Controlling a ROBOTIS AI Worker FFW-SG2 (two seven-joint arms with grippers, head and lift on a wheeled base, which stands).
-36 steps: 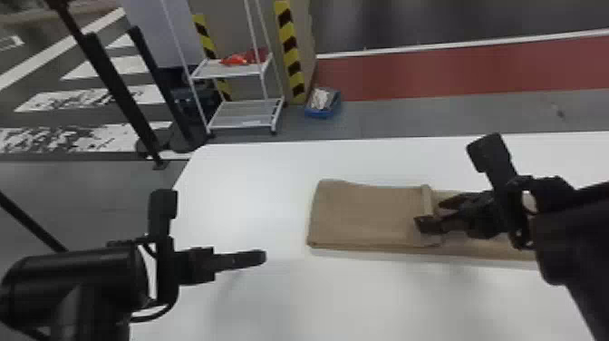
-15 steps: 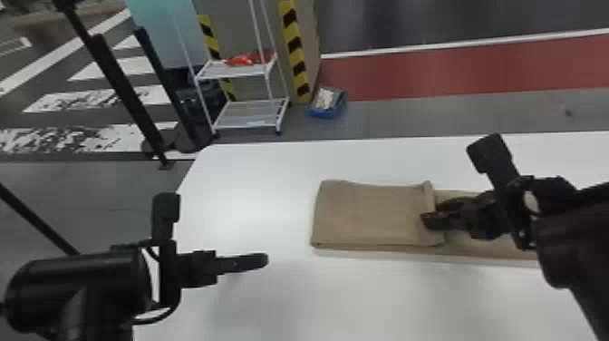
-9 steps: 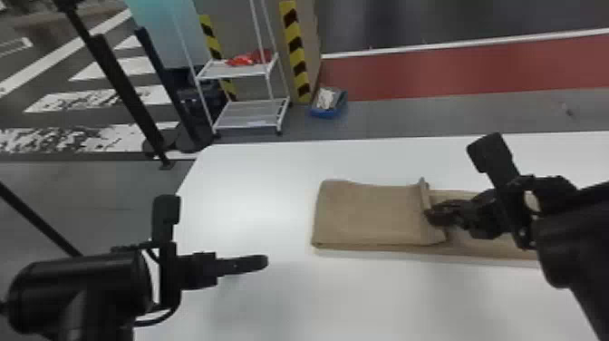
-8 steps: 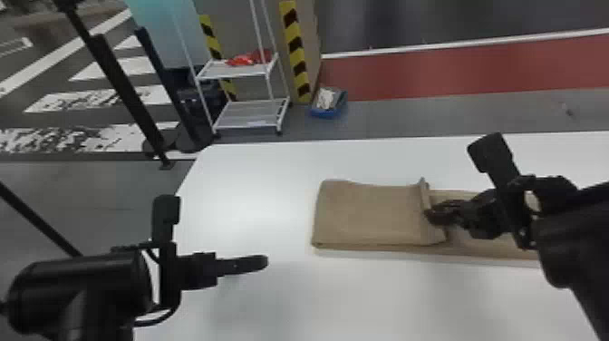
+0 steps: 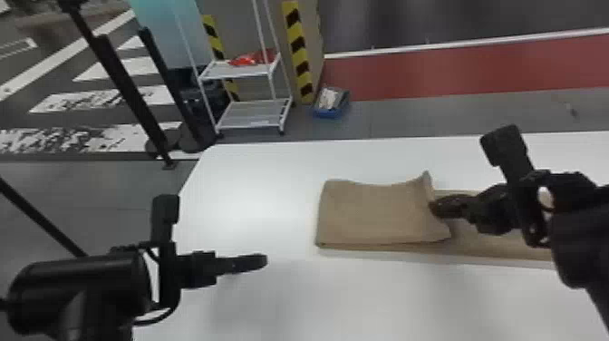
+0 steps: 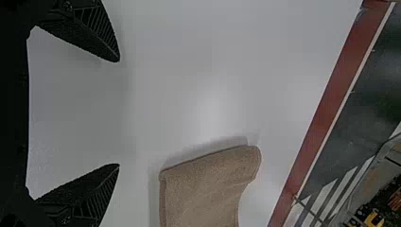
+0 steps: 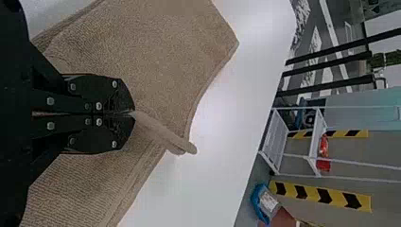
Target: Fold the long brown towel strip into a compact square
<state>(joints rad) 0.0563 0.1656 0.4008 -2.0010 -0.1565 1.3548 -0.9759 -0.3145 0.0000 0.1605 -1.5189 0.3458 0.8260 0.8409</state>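
The right tool [image 5: 436, 208] is closed, its two fingers pressed together on the raised edge of the folded-over part of the brown towel strip [image 5: 376, 213], which lies on the table [image 5: 253, 181] with its single, flatter length running beneath that tool. The left tool [image 5: 262, 260] is spread wide and empty over the table, apart from the strip's folded end.

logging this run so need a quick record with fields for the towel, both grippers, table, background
towel strip: partly folded, lower layer running on to the right
right gripper: shut on the upper layer's raised end edge
left gripper: open, empty, left of the towel
table: white
background: white shelf cart, blue bin
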